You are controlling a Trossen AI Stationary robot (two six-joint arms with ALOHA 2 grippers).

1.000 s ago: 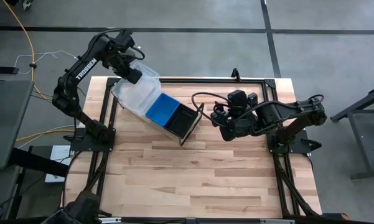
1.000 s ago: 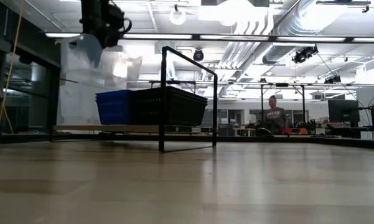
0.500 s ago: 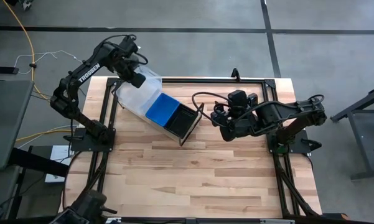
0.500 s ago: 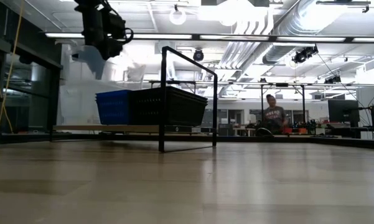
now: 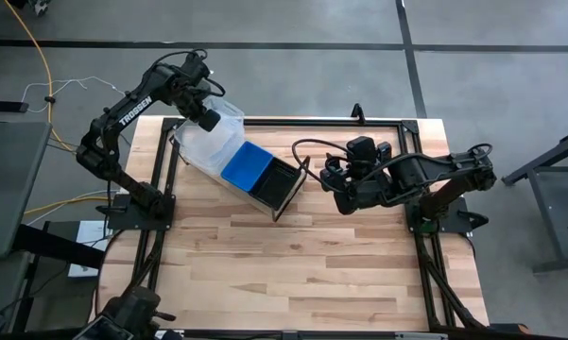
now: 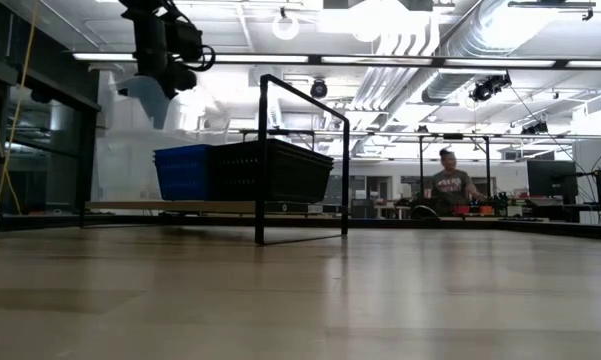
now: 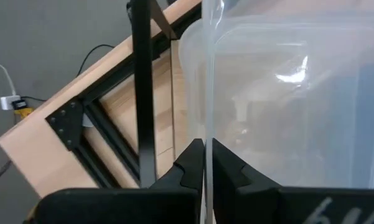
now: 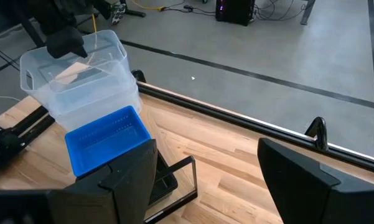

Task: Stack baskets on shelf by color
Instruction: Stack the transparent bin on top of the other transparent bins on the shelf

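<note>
A clear basket (image 5: 211, 142) is at the far left end of the shelf (image 6: 261, 160), on top of another clear one (image 8: 96, 102). My left gripper (image 5: 206, 119) is above its far end, shut on its rim. Next to it on the shelf's wood panel stand a blue basket (image 5: 248, 168) and a black slatted basket (image 5: 280, 183), in one row. My right gripper (image 5: 336, 186) hangs open to the right of the shelf, above the table, with nothing between its fingers (image 8: 299, 177). My left gripper pinches the clear basket's thin end wall at the rim (image 7: 203, 134), one finger inside the basket and one outside. The fingers come from above, pointing steeply down. The basket is tilted and offset, not yet nested in the clear basket below it.
The shelf's black metal frame (image 5: 291, 194) rises above the baskets at its right end. Bare wooden table top (image 5: 302, 264) spreads across the near half. A person (image 6: 448, 188) is far off in the room behind the table.
My left gripper has sunk and tipped more steeply down, still shut on the clear basket. The basket, earlier tilted and offset toward the far edge, has come down a little but is still tilted and offset over the clear one below it.
</note>
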